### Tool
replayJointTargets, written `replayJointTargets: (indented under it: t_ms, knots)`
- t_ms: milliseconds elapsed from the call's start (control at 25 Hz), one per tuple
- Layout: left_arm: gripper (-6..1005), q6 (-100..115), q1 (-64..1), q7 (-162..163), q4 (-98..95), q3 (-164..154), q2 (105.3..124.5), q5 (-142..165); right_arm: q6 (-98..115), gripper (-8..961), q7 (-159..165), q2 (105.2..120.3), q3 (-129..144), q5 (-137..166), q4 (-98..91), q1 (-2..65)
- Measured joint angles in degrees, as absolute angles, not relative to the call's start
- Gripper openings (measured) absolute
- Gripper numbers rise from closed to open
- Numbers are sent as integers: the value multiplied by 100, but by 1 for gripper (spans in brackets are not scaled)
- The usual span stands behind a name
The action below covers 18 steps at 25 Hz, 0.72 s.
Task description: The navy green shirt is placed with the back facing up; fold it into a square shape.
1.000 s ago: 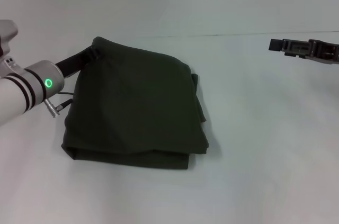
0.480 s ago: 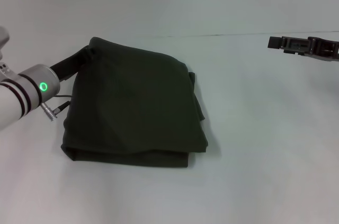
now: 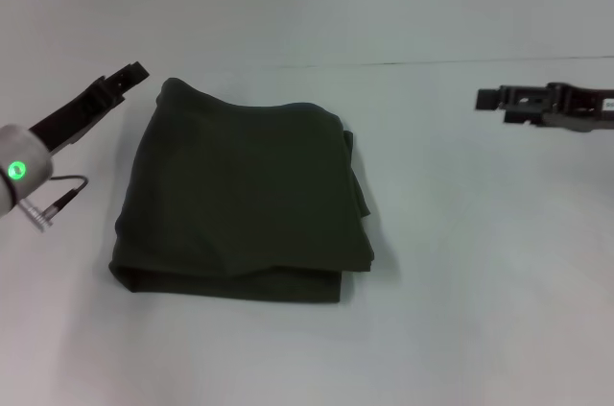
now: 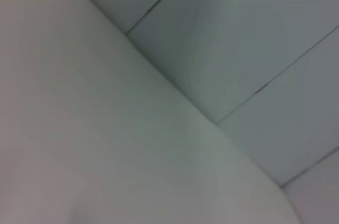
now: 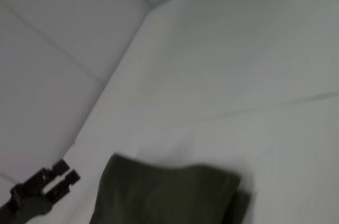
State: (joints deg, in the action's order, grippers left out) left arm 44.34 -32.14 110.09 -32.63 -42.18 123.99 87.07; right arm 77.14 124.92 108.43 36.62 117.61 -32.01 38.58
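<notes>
We see the navy green shirt (image 3: 240, 200) lying folded into a rough square on the white table (image 3: 460, 281), its layered edges showing along the near side and the right side. Our left gripper (image 3: 132, 72) hangs just off the shirt's far left corner, clear of the cloth, holding nothing. Our right gripper (image 3: 489, 98) hovers well apart on the right, above bare table, also empty.

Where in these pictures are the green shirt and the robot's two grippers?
navy green shirt (image 3: 240, 200): head view, middle of the folded top layer.
left gripper (image 3: 132, 71): head view, at its fingertips, just off the shirt's far left corner.
right gripper (image 3: 491, 98): head view, at its fingertips, far right of the shirt.
</notes>
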Motion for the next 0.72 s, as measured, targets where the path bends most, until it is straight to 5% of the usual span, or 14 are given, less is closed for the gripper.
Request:
replayJointTargets:
  t_ms: [400,720]
  knots:
    - [848,6889,-2551,9728,-3549,-4213,12340,8402,7469,865,13002,11056,4389,11825,-2614,4346]
    - [908,8006,-2239,8739,-3572,-4209,12139,8420,6941,864,13325,11387,4877,11865,-2259,4592]
